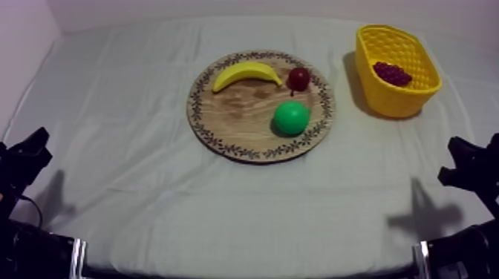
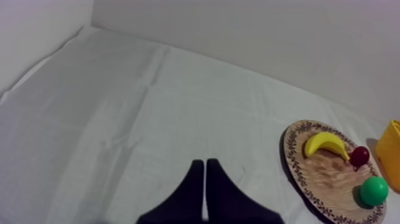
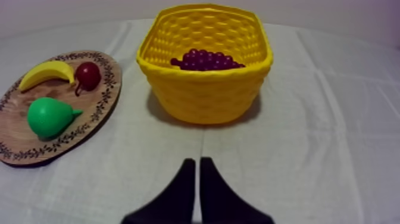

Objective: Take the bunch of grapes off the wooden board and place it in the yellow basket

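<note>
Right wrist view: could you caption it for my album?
Grapes lie in the yellow basket; banana, small red fruit and pear sit on the wooden board.

banana (image 1: pixel 246 74) beside small red fruit (image 1: pixel 298 78) — pear (image 1: pixel 291 118) apart

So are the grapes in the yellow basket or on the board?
In. The bunch of grapes lies inside the yellow basket; the wooden board holds a banana, a pear and a small red fruit.

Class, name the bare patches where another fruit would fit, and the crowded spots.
Free: the cloth left of the wooden board, and the board's left part below the banana. Crowded: its right side, with small red fruit and pear.
</note>
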